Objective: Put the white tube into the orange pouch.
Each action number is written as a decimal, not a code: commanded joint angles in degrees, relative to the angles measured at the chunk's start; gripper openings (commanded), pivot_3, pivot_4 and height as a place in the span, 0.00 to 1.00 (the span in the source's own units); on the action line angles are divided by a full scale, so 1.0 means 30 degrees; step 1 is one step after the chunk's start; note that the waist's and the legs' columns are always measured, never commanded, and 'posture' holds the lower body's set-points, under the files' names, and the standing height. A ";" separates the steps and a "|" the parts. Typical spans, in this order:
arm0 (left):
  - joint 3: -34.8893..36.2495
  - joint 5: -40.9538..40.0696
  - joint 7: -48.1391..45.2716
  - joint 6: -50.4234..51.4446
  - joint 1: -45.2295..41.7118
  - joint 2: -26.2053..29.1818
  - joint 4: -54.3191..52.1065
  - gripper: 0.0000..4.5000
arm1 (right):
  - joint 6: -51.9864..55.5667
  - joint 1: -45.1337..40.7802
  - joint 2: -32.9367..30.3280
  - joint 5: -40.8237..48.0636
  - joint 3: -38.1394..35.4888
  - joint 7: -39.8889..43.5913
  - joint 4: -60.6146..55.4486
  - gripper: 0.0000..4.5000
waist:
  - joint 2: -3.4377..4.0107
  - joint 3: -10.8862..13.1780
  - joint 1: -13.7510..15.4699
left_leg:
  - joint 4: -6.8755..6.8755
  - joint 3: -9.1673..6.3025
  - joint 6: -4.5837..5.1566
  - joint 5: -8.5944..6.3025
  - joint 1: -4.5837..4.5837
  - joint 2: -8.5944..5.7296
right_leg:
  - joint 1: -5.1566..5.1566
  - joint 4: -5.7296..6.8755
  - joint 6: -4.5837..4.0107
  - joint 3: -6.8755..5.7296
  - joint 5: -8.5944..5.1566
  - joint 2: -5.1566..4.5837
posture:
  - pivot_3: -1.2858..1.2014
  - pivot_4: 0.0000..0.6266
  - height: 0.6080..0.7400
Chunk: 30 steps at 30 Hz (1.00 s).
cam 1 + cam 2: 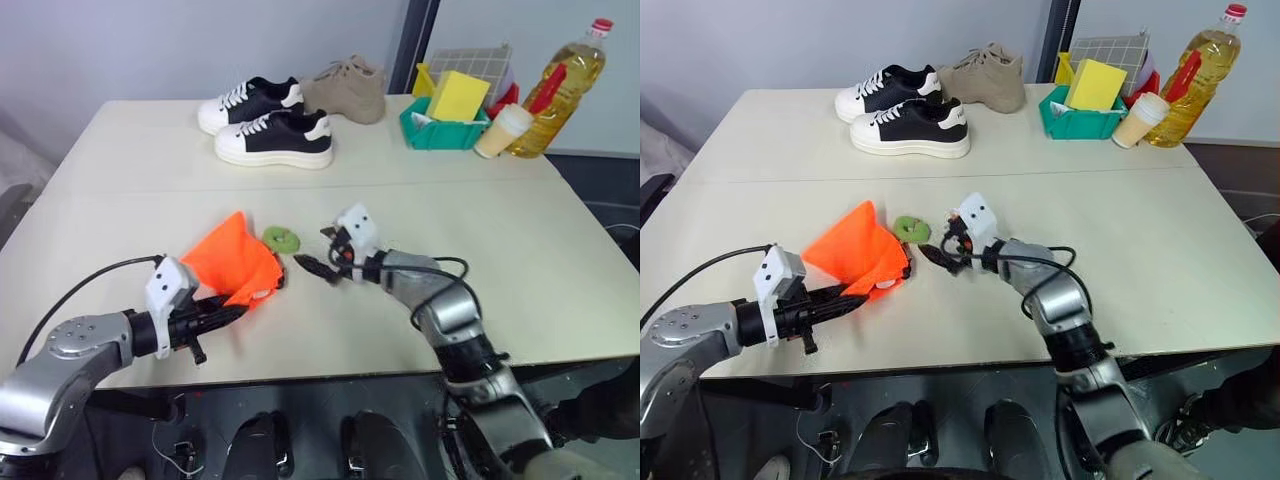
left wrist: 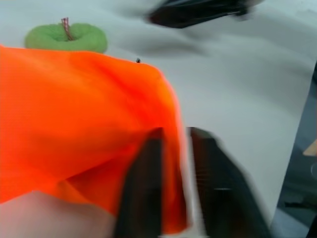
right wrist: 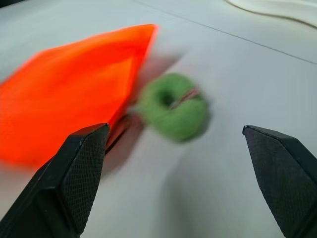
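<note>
Nearest the table's front edge, the left gripper (image 1: pixel 215 318) pinches a fold of the orange pouch (image 1: pixel 233 262) between its two black fingers (image 2: pixel 143 188), which stand only slightly apart with fabric between them, and the pouch's far end pokes up into a peak. Something whitish shows at the pouch's mouth on the near side, but I cannot tell whether it is the white tube. Just beyond the pouch lies its green disc (image 1: pixel 281 238), flat on the pale table (image 1: pixel 520 250). To the right of that, the right gripper (image 1: pixel 318 266) hovers low with its jaws spread wide and nothing between them, pointing toward the disc and pouch. Farther back sit two black-and-white sneakers (image 1: pixel 272 135) and a beige shoe (image 1: pixel 347 88). At the far right corner stand a green bin (image 1: pixel 440 130) holding a yellow sponge (image 1: pixel 458 95), a beige cup (image 1: pixel 503 130) and an oil bottle (image 1: pixel 560 85).
</note>
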 commanded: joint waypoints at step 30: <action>0.2784 -0.2115 0.2133 -0.0311 -0.0263 -0.2011 0.1570 0.66 | -0.4285 -0.1077 0.2127 -0.1053 -0.0742 -0.1197 0.4267 0.06 | -0.0008 -0.0004 -0.0368 | -0.0075 0.0012 -0.0040 0.0089 0.0025 -0.0006 | 0.0002 0.0016 0.0094 -0.0013 0.0047 0.0028 | 0.52 0.24 1.00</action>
